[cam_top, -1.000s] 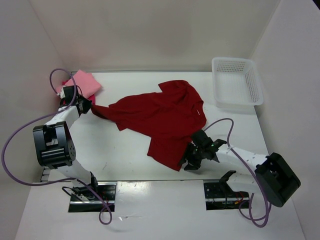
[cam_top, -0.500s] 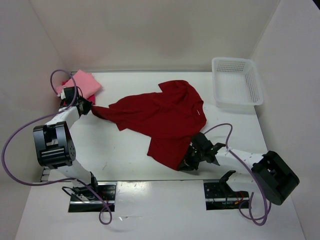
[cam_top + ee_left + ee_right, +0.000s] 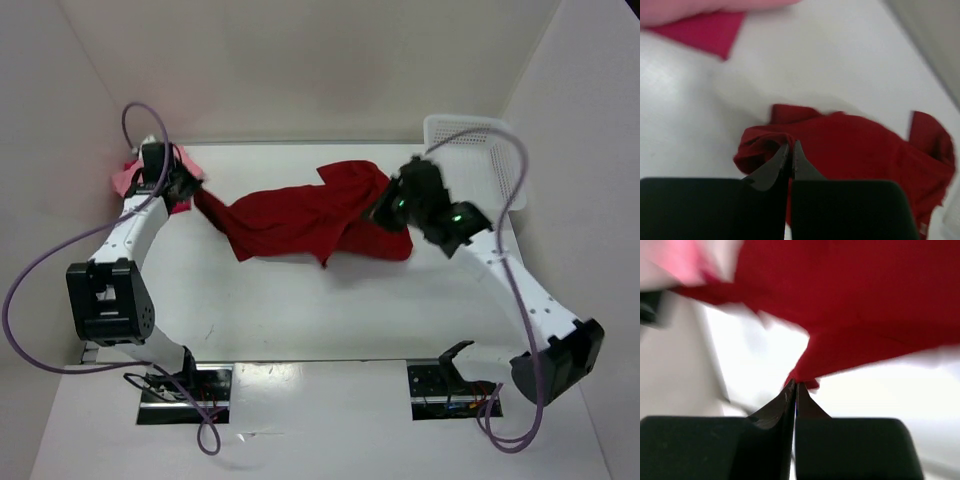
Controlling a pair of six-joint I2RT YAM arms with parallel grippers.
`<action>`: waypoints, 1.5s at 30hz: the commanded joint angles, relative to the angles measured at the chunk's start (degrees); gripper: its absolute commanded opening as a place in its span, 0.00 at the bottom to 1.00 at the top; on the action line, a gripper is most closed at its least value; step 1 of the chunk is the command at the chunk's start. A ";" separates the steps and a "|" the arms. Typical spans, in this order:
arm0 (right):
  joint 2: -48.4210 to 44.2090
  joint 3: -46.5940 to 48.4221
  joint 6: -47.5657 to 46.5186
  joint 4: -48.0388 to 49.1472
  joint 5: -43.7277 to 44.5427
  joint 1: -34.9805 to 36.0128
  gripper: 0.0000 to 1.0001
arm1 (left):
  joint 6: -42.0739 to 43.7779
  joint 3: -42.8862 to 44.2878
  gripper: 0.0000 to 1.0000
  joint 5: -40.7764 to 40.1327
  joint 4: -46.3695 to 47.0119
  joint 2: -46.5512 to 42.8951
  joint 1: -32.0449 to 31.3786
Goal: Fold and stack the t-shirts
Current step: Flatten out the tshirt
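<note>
The dark crimson t-shirt (image 3: 290,220) lies stretched across the middle of the table, its near half drawn up over the rest. My left gripper (image 3: 190,189) is shut on its left corner (image 3: 765,145). My right gripper (image 3: 380,212) is shut on a bunched edge of the same shirt (image 3: 850,305), held above the table. In the far left corner lies the salmon pink t-shirt (image 3: 127,178), half hidden behind the left arm. The magenta-red t-shirt (image 3: 705,32) shows under it in the left wrist view.
A white mesh basket (image 3: 507,165) stands at the far right, partly behind the right arm. White walls close in the table on the left, back and right. Purple cables loop off both arms.
My right gripper shut on the shirt's near hem and carried it up and away from the front edge. My left gripper moved farther back with its corner.
</note>
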 commanded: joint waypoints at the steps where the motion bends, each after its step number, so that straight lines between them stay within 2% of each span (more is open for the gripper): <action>1: -0.18 22.00 -13.75 -12.73 10.46 -5.41 0.00 | 5.57 15.70 0.00 -2.60 -3.23 -6.56 -2.85; 2: 3.83 34.50 -15.95 -15.03 14.82 -5.43 0.00 | 5.57 19.05 0.00 -1.99 -4.05 -7.43 -2.85; 3: 6.05 41.16 -19.80 -17.05 16.87 -5.43 0.00 | 5.57 25.26 0.00 -1.98 -4.92 -7.96 -2.85; 4: 8.16 54.27 -21.67 -18.55 18.54 -5.43 0.00 | 5.57 28.28 0.00 -1.46 -6.50 -8.49 -2.85; 6: 14.92 67.96 -26.14 -22.08 22.84 -5.43 0.00 | 5.57 35.91 0.00 0.98 -7.56 -9.81 -1.45; 7: 17.56 82.39 -27.65 -23.91 23.47 -5.43 0.00 | 4.18 38.04 0.00 2.74 -8.27 -10.34 -0.40; 8: 21.85 88.45 -28.79 -23.93 24.09 -5.43 0.00 | 1.73 39.72 0.00 4.59 -8.27 -10.34 2.31; 9: 21.89 92.25 -30.02 -21.58 24.09 -5.43 0.00 | 1.01 41.48 0.00 5.74 -8.27 -11.04 3.29; 10: 21.89 93.50 -30.04 -19.73 23.22 -5.95 0.00 | 1.00 45.50 0.00 5.75 -8.80 -11.04 3.30; 14: 19.53 94.92 -33.72 -9.55 25.67 -5.95 0.00 | -1.01 50.53 0.00 6.98 -10.11 -11.57 4.53; 17: 18.90 94.93 -36.62 -3.04 27.87 -5.95 0.00 | -2.24 50.55 0.00 7.77 -10.12 -11.57 5.23; 21: 27.04 97.11 -40.40 -0.82 30.94 -5.95 0.00 | -2.86 45.46 0.00 7.86 -7.76 -11.57 5.76; 23: 31.10 97.12 -42.25 -0.72 31.31 -7.78 0.00 | -3.47 38.79 0.00 7.25 -5.12 -10.88 5.76; 24: 35.38 97.73 -38.60 -2.38 22.51 -10.32 0.00 | -3.48 36.51 0.00 7.24 -3.28 -10.87 5.76; 25: 37.25 97.21 -37.00 -3.62 18.51 -12.87 0.00 | -3.48 31.70 0.00 7.24 -2.22 -10.17 5.76; 26: 38.75 93.99 -36.20 -4.24 15.60 -16.20 0.00 | -4.09 29.21 0.00 6.63 -1.08 -9.21 5.76; 28: 44.20 92.81 -34.79 -6.60 9.28 -18.51 0.00 | -4.09 25.69 0.00 6.63 0.51 -7.36 4.36; 31: 53.66 99.55 -34.78 -10.74 6.35 -20.98 0.00 | -4.88 23.39 0.00 5.40 1.75 -1.66 2.34; 36: 54.85 102.56 -27.94 -3.38 2.21 -24.14 0.00 | -5.50 34.87 0.00 8.20 1.31 9.07 0.93; 37: 54.15 104.14 -26.88 -0.93 1.17 -24.84 0.00 | -6.11 41.17 0.00 8.73 0.44 10.65 0.93; 41: 47.66 103.02 -21.35 6.90 -4.19 -26.16 0.00 | -8.83 51.75 0.00 12.07 1.30 10.76 2.24; 45: 42.38 102.48 -19.94 10.96 -7.62 -27.39 0.00 | -9.37 54.77 0.00 13.39 4.20 8.47 4.36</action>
